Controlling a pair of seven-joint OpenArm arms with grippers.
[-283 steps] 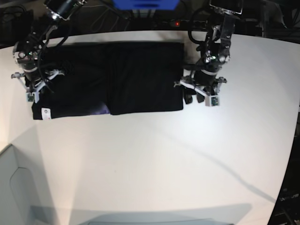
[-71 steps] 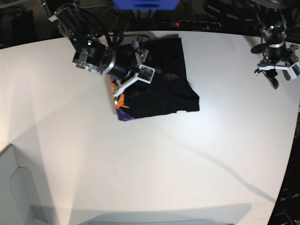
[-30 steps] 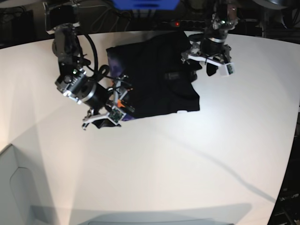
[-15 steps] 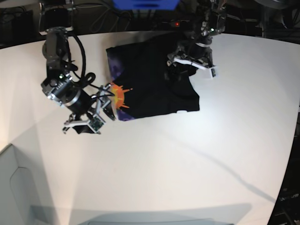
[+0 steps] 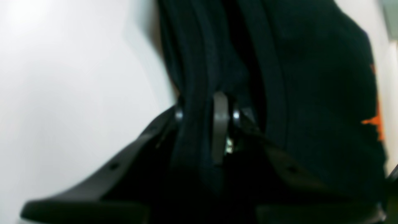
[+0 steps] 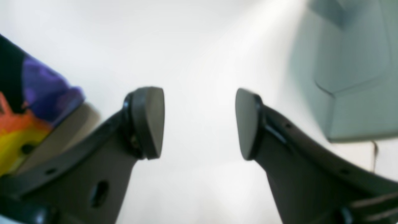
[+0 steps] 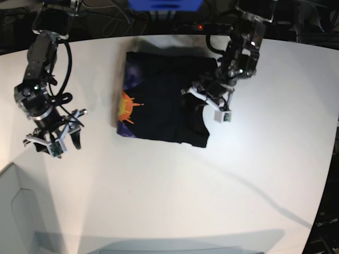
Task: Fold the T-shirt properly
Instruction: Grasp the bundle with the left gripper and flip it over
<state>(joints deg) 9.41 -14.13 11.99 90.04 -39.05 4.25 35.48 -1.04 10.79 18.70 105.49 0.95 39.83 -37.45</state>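
The black T-shirt (image 7: 159, 106) lies folded into a rough rectangle at the middle back of the white table (image 7: 175, 185). An orange sunburst and purple print shows on its left edge (image 6: 28, 102). My left gripper (image 7: 200, 106) sits on the shirt's right edge. In the left wrist view its jaws (image 5: 206, 115) are shut on a bunch of black cloth folds (image 5: 311, 93). My right gripper (image 7: 55, 143) hovers over bare table, well left of the shirt. Its fingers (image 6: 149, 121) stand wide apart with nothing between them (image 6: 199, 123).
A grey bin (image 7: 16, 211) fills the front left corner and also shows in the right wrist view (image 6: 357, 77). A blue box (image 7: 164, 4) and a power strip with a red light (image 7: 198, 25) sit behind the table's back edge.
My left gripper came down onto the shirt's right side and closed on the cloth. The shirt's right part shifted left and down. My right arm drew away left from the printed edge, and its gripper opened.
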